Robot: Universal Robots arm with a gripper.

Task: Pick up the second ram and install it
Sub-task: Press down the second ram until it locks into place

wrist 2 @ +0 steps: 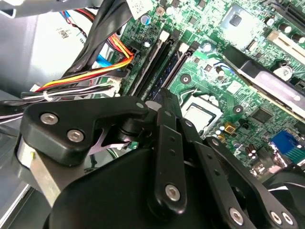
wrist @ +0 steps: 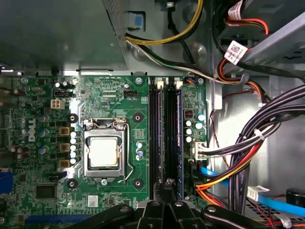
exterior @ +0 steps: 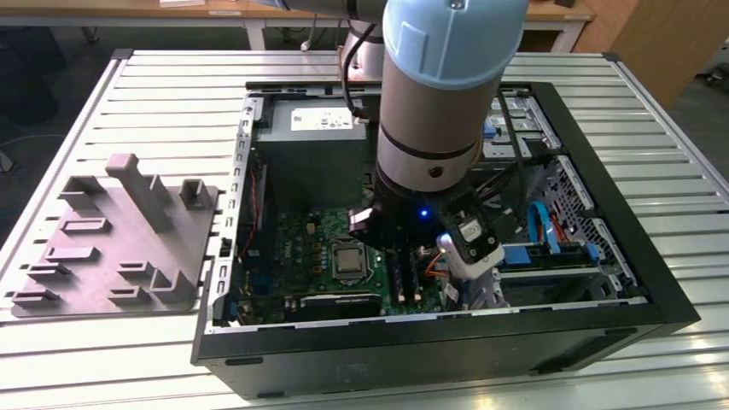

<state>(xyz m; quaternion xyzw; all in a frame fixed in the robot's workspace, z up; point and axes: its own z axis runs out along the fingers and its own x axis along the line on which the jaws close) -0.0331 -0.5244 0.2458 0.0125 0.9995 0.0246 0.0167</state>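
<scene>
The second ram (wrist: 178, 138) is a long, thin strip with a dark green-blue board. It stands on edge in the row of black memory slots (wrist: 156, 138) on the green motherboard (wrist: 138, 95). In the first wrist view only its narrow top edge and a sliver of its bluish face show, so its chips cannot be made out. It runs the full length of its slot, on the side of the row towards the processor socket, with another strip between it and the bundled cables.

In the exterior view the slot row lies at 3 o'clock of the processor socket (exterior: 345, 260), inside the open computer case (exterior: 638, 256). The grey power-supply box (exterior: 310, 128) is at 12 o'clock of that socket. A grey moulded fixture tray (exterior: 114, 235) sits well apart, at 9 o'clock of the case, on the slatted table (exterior: 672, 128).

The claw (exterior: 397, 252) hangs from the arm down into the case, right over the slot row. In both wrist views its black linkages converge to a narrow tip, so the claw (wrist: 167, 187) looks clenched, the fingers drawn together with no gap between them. That tip sits at one end of the slot row, just beside the strip's end. Whether it presses on the strip's top edge cannot be told, as the claw's (wrist 2: 163, 98) own links cover the point of contact in the second wrist view
</scene>
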